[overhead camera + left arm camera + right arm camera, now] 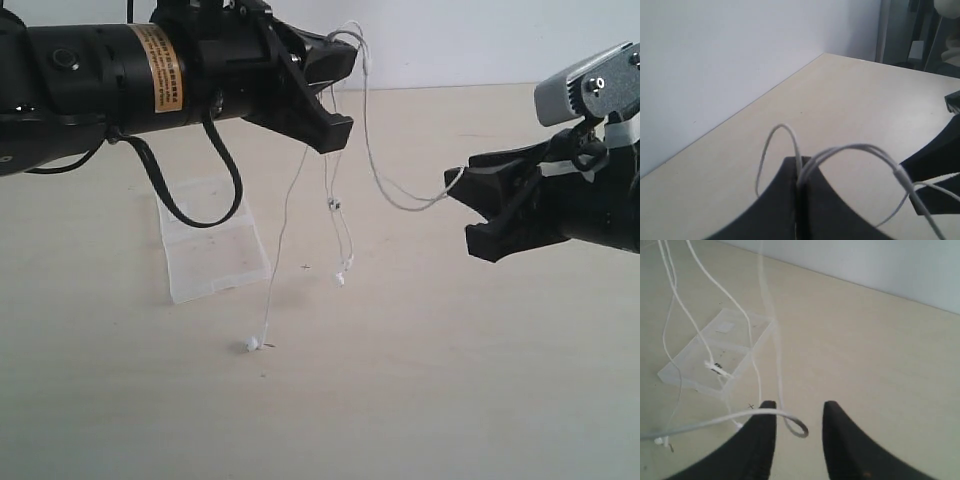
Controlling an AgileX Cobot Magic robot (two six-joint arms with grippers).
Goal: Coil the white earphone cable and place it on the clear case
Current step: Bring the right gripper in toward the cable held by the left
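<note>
My left gripper (347, 52) is held high above the table, shut on the white earphone cable (370, 150). In the left wrist view the cable (860, 147) loops out from between the pressed fingertips of that gripper (799, 167). Two strands hang down; one earbud (252, 345) touches the table and the other (341, 278) dangles just above it. One strand sags across to my right gripper (468, 215), which is open. In the right wrist view the cable (785, 415) lies over one finger and curls into the gap of the open gripper (799, 407). The clear case (210, 250) lies flat under the left arm.
The pale wooden table (450, 380) meets a white wall (480, 40) at the back. A thick black arm cable (215, 200) loops down over the case. In the right wrist view the case (740, 347) lies open behind the hanging strands.
</note>
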